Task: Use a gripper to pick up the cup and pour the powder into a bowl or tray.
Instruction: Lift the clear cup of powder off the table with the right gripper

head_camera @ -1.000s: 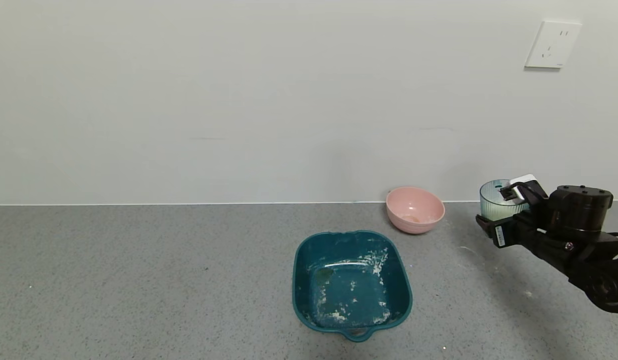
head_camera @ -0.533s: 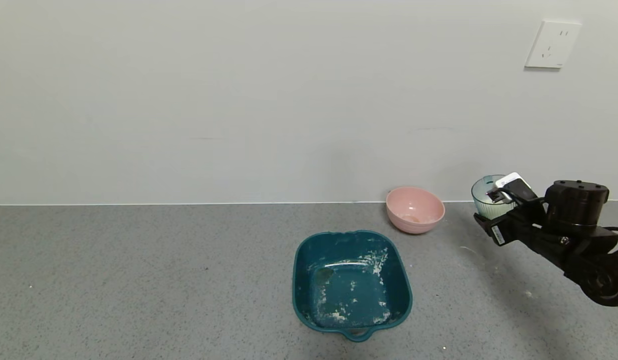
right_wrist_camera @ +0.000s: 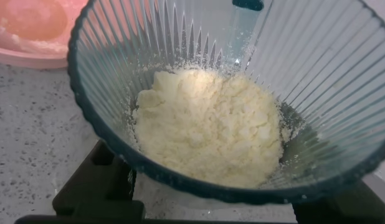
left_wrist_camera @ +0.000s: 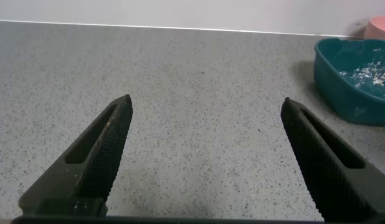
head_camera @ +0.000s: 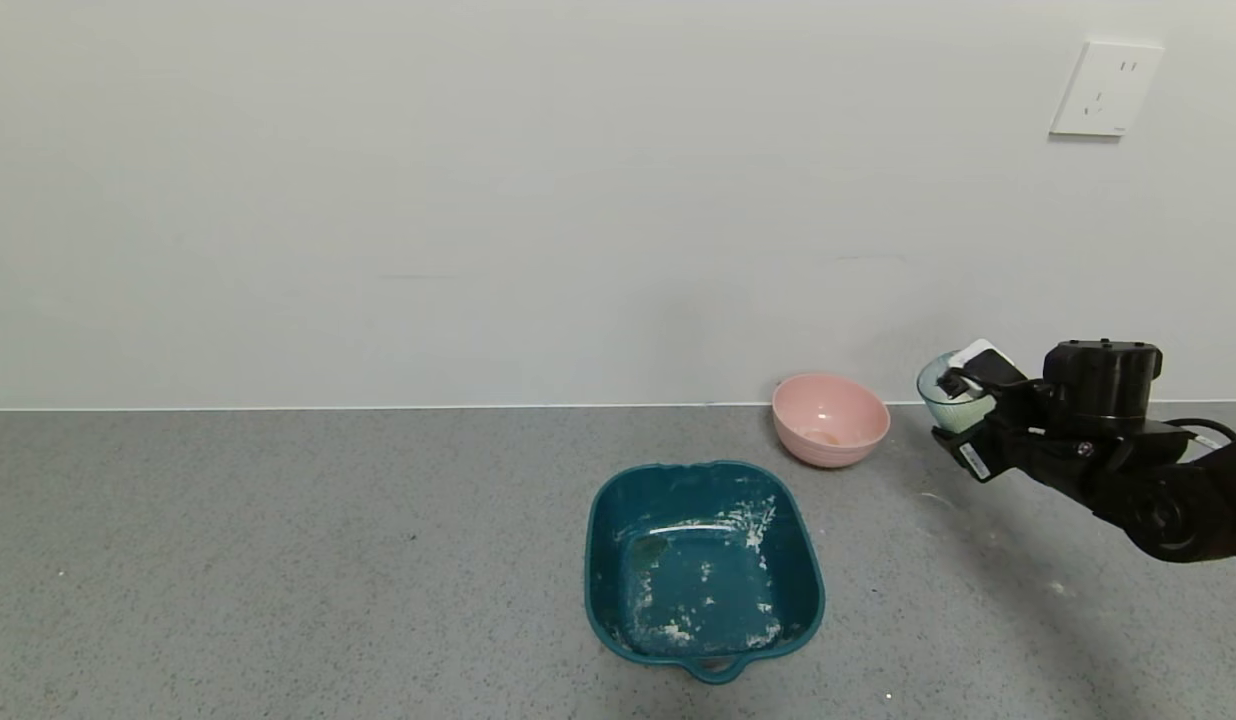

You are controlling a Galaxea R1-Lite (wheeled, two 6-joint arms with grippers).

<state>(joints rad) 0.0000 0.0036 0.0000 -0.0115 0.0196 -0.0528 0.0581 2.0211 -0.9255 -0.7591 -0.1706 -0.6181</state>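
Observation:
My right gripper [head_camera: 963,415] is shut on the ribbed blue-green cup [head_camera: 940,398] and holds it above the counter, just right of the pink bowl [head_camera: 830,419]. In the right wrist view the cup [right_wrist_camera: 317,74] fills the frame, with clumpy off-white powder [right_wrist_camera: 211,127] lying in it and the pink bowl's rim [right_wrist_camera: 30,37] beside it. My left gripper [left_wrist_camera: 205,106] is open and empty over bare counter, out of the head view.
A dark teal square tray [head_camera: 704,567] dusted with white powder sits in front of the bowl; it also shows in the left wrist view [left_wrist_camera: 354,71]. The grey counter runs to a white wall with a socket [head_camera: 1105,88].
My right gripper has carried the cup left toward the pink bowl. The bowl and tray have not moved.

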